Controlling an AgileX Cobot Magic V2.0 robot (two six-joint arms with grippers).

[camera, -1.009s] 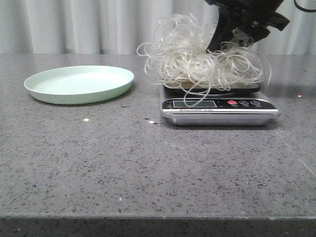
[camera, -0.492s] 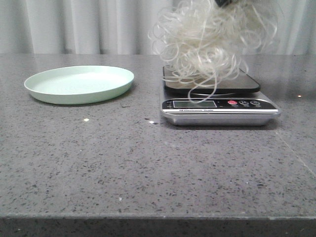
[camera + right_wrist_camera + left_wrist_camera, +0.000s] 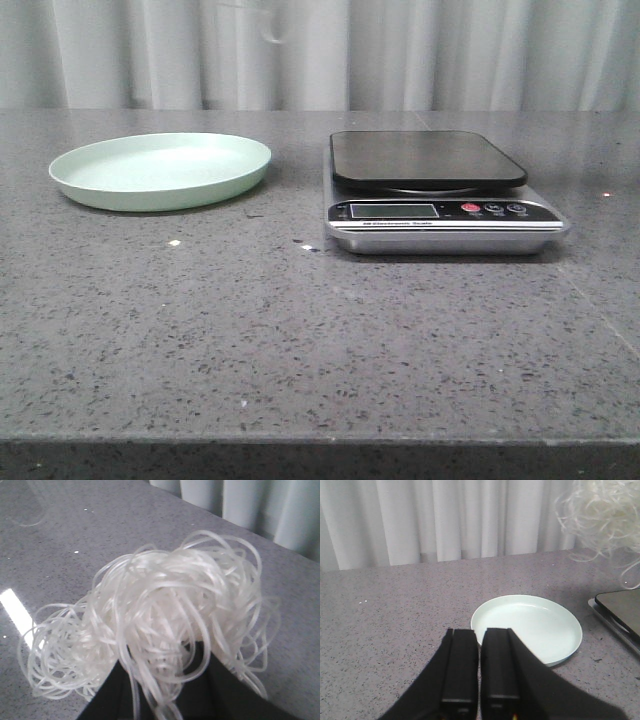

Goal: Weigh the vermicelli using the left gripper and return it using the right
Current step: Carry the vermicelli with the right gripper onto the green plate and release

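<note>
Hanging in right fingers: vermicelli | front view: scale bare

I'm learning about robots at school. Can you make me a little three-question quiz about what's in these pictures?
1. True or false: the vermicelli lies on the scale.
2. Which gripper holds the vermicelli? A) left B) right
3. Fill in: the green plate has ____ on it.

Key:
1. False. The scale's platform is bare; the noodles hang in the air.
2. B. The right gripper is shut on them; the left gripper is shut and holds nothing.
3. Nothing.
</note>
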